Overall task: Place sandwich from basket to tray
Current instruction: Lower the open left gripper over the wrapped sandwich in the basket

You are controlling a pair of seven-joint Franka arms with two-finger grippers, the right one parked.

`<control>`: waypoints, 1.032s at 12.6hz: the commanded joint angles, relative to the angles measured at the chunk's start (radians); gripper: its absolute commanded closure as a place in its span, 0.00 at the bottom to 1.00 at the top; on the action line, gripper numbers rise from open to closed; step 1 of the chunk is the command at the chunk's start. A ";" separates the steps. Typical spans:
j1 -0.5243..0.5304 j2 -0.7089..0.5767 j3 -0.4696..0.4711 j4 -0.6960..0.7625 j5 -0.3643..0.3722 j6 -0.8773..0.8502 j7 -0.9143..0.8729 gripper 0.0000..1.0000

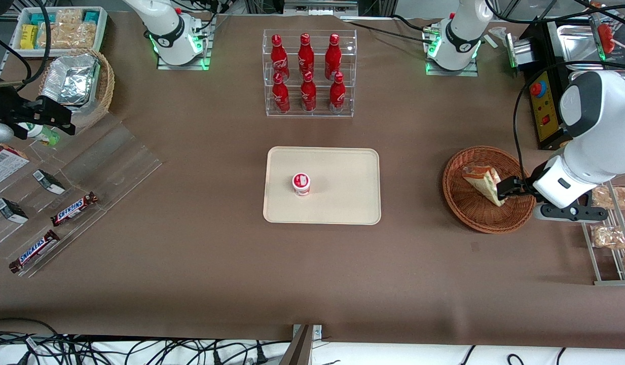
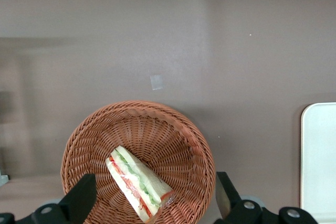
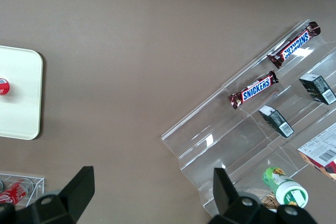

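The sandwich (image 1: 483, 182), a wrapped wedge with green and red filling, lies in the round reddish-brown wicker basket (image 1: 468, 209) toward the working arm's end of the table. My left gripper (image 1: 508, 188) hangs over the basket's edge, beside the sandwich and well above it. In the left wrist view the gripper (image 2: 152, 196) is open; its black fingers (image 2: 80, 198) stand wide apart on either side of the sandwich (image 2: 137, 182) without touching it, over the basket (image 2: 173, 132). The cream tray (image 1: 342, 172) lies at the table's middle; its corner (image 2: 320, 156) shows in the left wrist view.
A small red-and-white cup (image 1: 301, 184) stands on the tray. A clear rack of red bottles (image 1: 308, 71) stands farther from the camera than the tray. A wire rack of snack packs (image 1: 614, 225) is beside the basket. Snickers bars (image 1: 74, 208) lie toward the parked arm's end.
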 commanded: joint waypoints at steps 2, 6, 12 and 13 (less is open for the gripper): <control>-0.008 0.013 0.013 0.040 -0.014 -0.032 0.026 0.00; 0.003 0.038 0.022 0.040 -0.011 -0.045 0.015 0.00; 0.030 0.092 0.024 -0.003 -0.002 -0.045 -0.333 0.00; 0.038 0.093 0.024 -0.009 0.001 -0.044 -0.370 0.00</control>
